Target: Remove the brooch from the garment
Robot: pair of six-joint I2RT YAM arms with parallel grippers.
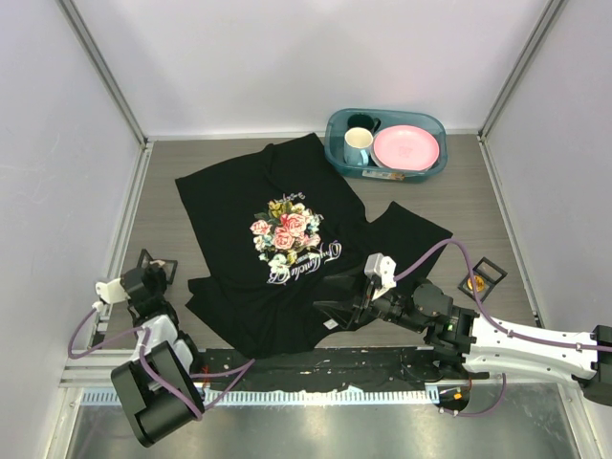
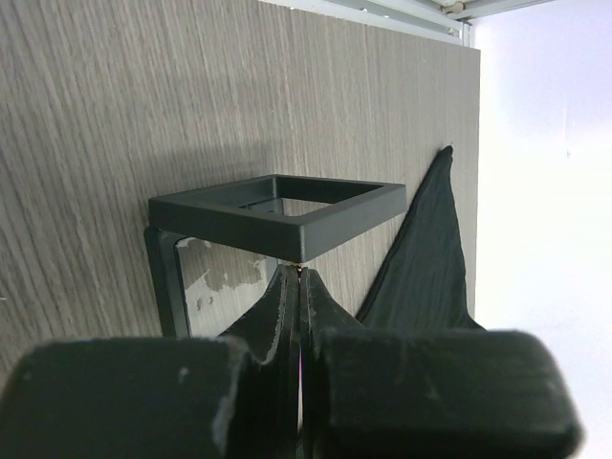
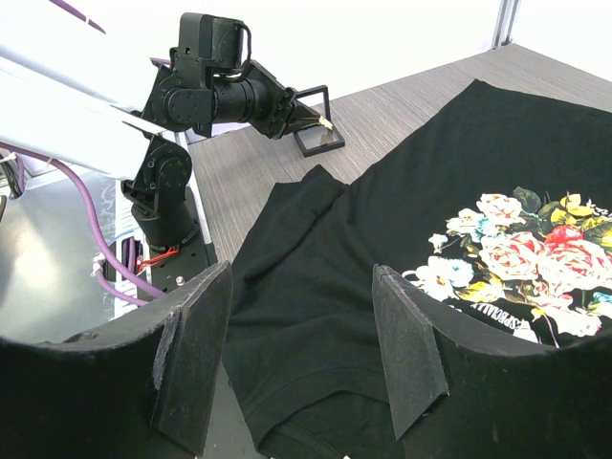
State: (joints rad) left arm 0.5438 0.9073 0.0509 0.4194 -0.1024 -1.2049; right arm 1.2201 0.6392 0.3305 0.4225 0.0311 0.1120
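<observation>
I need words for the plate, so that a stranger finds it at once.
At the far right corner of the table, just beyond the black T-shirt, stands a teal tub. The plate rests in its right half, beside a dark mug and a pale cup; it alone is pink, flat and round.

The shirt (image 1: 277, 206) lies spread across the middle of the counter (image 1: 478, 206). Behind its right side, in the far right corner, a bin (image 1: 402, 113) holds a cup (image 1: 358, 145) left of a plate (image 1: 406, 148). One frame (image 1: 161, 262) sits near the left edge. Another frame (image 1: 488, 273) sits near the right edge, with the brooch (image 1: 474, 283) at its near-left side. The right tool (image 1: 335, 308) is over the shirt's near hem.
</observation>
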